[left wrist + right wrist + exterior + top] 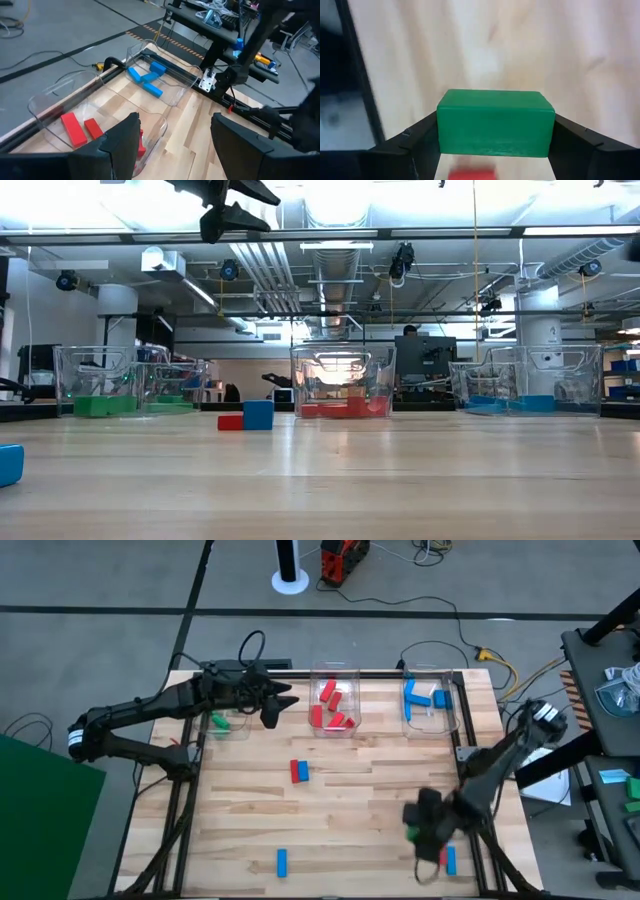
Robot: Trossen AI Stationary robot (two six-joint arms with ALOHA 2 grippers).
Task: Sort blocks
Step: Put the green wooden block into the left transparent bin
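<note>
Green block [495, 122] squarely between the right claw's [495, 145] closed-in fingers, gripped on both ends.

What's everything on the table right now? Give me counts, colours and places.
clear bins: three, along the far edge; left holds green blocks, middle holds about five red blocks, right holds about four blue blocks.
red and blue pair: one each, touching, table centre.
blue block: one, near edge, left of centre.
red and blue blocks: one each, near right corner, beside the right arm.
green block: one, between the right gripper's fingers.
left gripper: open, empty, raised between the left and middle bins.
right gripper: shut on the green block, near right corner.
</note>
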